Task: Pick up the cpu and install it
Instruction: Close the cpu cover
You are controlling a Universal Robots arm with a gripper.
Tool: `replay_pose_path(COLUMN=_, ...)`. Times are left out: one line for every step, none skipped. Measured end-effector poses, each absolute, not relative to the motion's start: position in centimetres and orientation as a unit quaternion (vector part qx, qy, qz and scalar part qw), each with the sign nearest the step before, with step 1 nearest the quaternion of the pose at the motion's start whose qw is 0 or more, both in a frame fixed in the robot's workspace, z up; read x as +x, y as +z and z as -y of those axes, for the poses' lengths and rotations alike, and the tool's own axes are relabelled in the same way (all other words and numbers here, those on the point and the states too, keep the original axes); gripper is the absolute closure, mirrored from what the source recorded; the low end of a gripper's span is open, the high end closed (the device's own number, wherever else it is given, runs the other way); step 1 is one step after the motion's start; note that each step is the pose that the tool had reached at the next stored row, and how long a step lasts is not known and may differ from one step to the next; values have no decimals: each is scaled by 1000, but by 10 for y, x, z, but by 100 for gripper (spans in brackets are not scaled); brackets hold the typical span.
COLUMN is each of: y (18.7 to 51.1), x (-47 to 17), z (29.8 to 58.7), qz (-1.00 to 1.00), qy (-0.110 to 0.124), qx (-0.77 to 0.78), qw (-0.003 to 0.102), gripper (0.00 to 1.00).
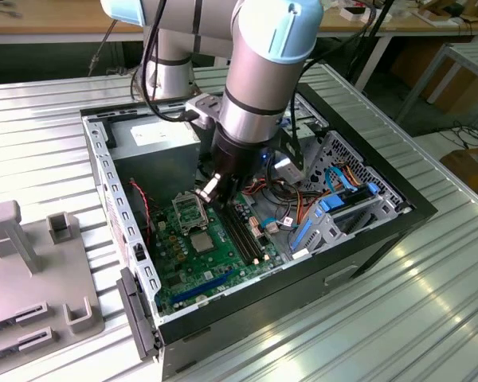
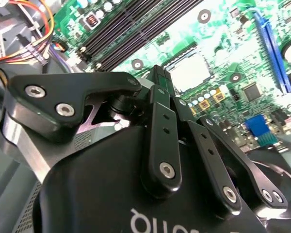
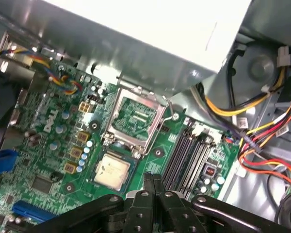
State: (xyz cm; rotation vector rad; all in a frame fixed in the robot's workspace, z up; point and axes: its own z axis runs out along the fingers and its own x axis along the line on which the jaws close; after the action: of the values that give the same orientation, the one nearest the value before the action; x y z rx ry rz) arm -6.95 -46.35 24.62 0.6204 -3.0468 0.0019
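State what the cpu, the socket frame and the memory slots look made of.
The cpu: a dull grey metal top, matte, judging by its soft, even sheen. The socket frame: likely bare steel, bright and glinting along its thin edges. The memory slots: probably black moulded plastic, dark and without reflections.

White lettering on motherboard (claw body too), perhaps logos.
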Motion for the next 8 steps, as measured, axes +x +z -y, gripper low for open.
replay_pose_path(y=246, x=-69, z=462, qz=980, qy=1, qx=200, qw=16, gripper=89)
replay_pose_path(y=246, x=-68, z=460, qz=979, qy=1, qx=201, qw=16, gripper=89)
replay_pose_path(y=246, x=-68, z=459, qz=978, qy=1, qx=207, qw=16, gripper=89)
replay_pose_path(y=246, x=-68, z=458, qz=977, qy=1, qx=214, qw=16, gripper=89)
replay_pose_path(y=246, x=-68, z=458, qz=975, qy=1, qx=223, qw=16, gripper=89)
replay_pose_path(y=245, x=-68, z=458, qz=972, qy=1, qx=236, qw=16, gripper=89)
replay_pose_path(y=245, x=-68, z=458, qz=969, qy=1, qx=245, qw=16, gripper=89)
replay_pose_path(y=245, x=-68, z=458, qz=966, qy=2, qx=258, qw=16, gripper=89)
